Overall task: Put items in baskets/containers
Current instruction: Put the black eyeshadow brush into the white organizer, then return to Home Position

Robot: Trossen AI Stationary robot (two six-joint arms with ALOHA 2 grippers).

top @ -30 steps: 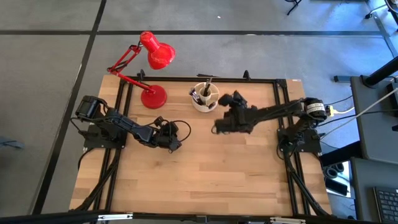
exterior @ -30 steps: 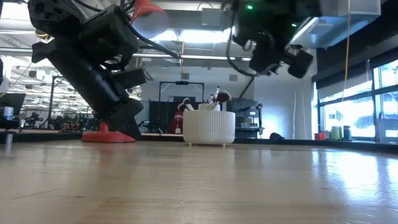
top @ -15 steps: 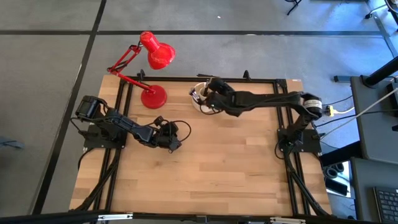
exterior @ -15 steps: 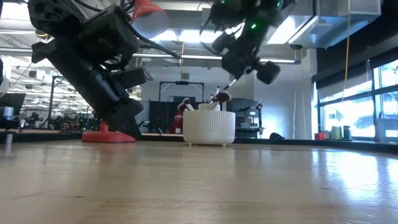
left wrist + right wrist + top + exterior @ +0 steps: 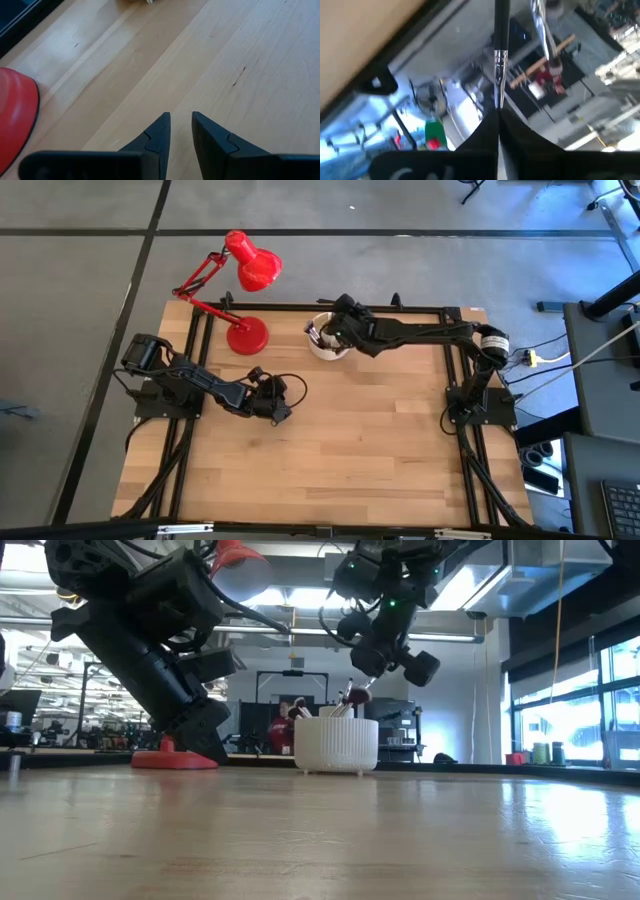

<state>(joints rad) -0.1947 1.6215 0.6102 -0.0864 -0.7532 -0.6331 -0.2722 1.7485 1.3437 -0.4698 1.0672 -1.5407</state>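
Observation:
A round cream ribbed cup (image 5: 322, 349) (image 5: 336, 746) stands near the table's far edge, with several dark-handled brushes (image 5: 343, 700) sticking up out of it. My right gripper (image 5: 338, 323) (image 5: 372, 672) hangs just above the cup's rim, shut on one thin brush (image 5: 499, 57) with a dark handle and a silver ferrule. The brush slants down from the fingers toward the cup (image 5: 361, 687). My left gripper (image 5: 287, 408) (image 5: 180, 125) waits low over the table's left middle, its fingers a narrow gap apart with nothing between them. My right gripper pinches the brush between its two fingertips (image 5: 490, 125), at the thin end just past the silver ferrule (image 5: 498, 97). The fingers lie along the brush, and the dark handle (image 5: 502, 20) sticks straight out ahead of them. The brush slants down into the cup.
A red desk lamp stands on its round base (image 5: 246, 336) (image 5: 175, 758) at the far left, beside the cup, with its head (image 5: 255, 266) beyond the table's far edge. Bare wood (image 5: 350, 450) fills the middle and near side. A black frame (image 5: 420, 308) edges the table.
My right gripper has travelled from the table's middle toward the far edge and left, carrying the brush, and now stands over the cup. It has tipped so that the brush points down at the cup. The left arm has kept still.

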